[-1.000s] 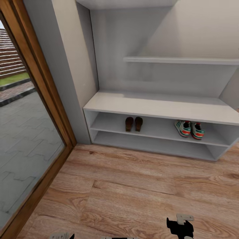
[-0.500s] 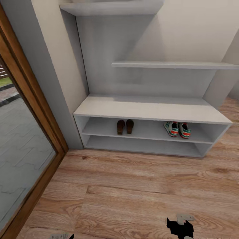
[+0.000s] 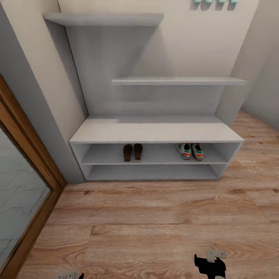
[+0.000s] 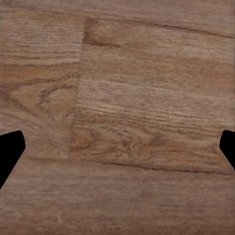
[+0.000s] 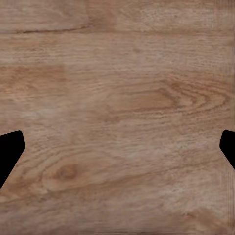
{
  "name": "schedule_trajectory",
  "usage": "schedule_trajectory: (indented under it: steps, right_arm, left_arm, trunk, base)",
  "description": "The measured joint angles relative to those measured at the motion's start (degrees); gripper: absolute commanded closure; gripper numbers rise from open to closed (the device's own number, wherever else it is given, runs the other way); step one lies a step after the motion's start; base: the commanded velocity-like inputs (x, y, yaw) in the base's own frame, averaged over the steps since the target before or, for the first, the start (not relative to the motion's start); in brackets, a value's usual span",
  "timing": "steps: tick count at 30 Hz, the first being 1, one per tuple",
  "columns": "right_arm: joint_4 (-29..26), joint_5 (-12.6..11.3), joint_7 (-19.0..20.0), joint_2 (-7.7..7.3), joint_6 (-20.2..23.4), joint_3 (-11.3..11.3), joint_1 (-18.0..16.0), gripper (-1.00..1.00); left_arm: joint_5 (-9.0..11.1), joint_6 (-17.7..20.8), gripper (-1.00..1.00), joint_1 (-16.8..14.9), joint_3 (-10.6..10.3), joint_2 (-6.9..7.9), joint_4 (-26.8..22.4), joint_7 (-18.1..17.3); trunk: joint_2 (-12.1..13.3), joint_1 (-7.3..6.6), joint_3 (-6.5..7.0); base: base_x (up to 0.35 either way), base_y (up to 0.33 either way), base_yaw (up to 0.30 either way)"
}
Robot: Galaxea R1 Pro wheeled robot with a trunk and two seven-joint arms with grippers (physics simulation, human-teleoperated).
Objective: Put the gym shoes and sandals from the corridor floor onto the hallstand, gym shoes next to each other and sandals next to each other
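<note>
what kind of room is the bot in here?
Likely a home entryway or corridor. A white hallstand with two sandals and two gym shoes on its upper shelf stands against the wall, on wood-plank floor, with a wood-framed glass door beside it.

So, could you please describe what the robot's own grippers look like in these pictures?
In the head view the right gripper is a blocky matt black body carrying a small light grey bracket with two dark holes. Of the left gripper only a sliver shows: a pale grey plate beside a black tip. In each wrist view the fingers are plain black angular wedges. No cables or markings are visible.
</note>
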Motion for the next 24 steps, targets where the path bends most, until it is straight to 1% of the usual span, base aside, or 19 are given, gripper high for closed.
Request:
schedule_trajectory:
  steps: [3,8,18,19,20,23,24]
  right_arm:
    - [0.0,0.02,0.0,0.0,0.0,0.0,0.09,-1.0]
    - [-0.02,0.13,0.0,0.01,-0.06,-0.01,0.38,-1.0]
    - [-0.09,0.2,0.0,0.01,-0.09,0.0,0.74,-1.0]
    - [-0.09,0.2,0.0,0.01,-0.09,0.0,0.75,-1.0]
    - [-0.09,0.2,0.0,0.01,-0.09,0.0,0.75,-1.0]
    - [-0.05,0.25,0.0,0.01,-0.09,0.0,0.78,-1.0]
    - [-0.03,0.27,0.0,0.01,-0.09,0.0,0.78,-1.0]
  left_arm:
    - [0.02,0.0,-1.0,0.02,0.0,0.0,0.0,1.52]
    - [0.03,0.02,-1.0,0.05,-0.01,0.0,0.0,2.62]
    - [0.04,0.11,-1.0,0.03,0.08,0.0,0.07,3.05]
    - [0.03,0.15,-1.0,0.03,0.61,0.0,0.05,3.18]
    - [0.02,0.15,-1.0,0.03,0.61,0.0,0.05,3.18]
    - [-0.03,0.18,-1.0,0.01,2.23,-0.04,0.02,3.7]
    - [-0.06,0.19,-1.0,0.0,3.08,-0.06,0.01,4.0]
  trunk:
    - [1.2,-0.66,0.69]
    - [3.21,-1.76,1.83]
    - [7.22,-3.95,4.13]
    - [7.62,-4.17,4.37]
    - [8.02,-4.39,4.6]
    - [9.23,-5.05,5.29]
    - [9.63,-5.27,5.52]
  base:
    - [0.0,0.0,-0.245]
    - [0.0,0.0,-0.246]
    - [0.0,0.0,-0.246]
    - [0.0,0.0,-0.246]
    - [0.0,0.0,-0.246]
    - [0.0,0.0,-0.246]
    - [0.0,0.0,-0.246]
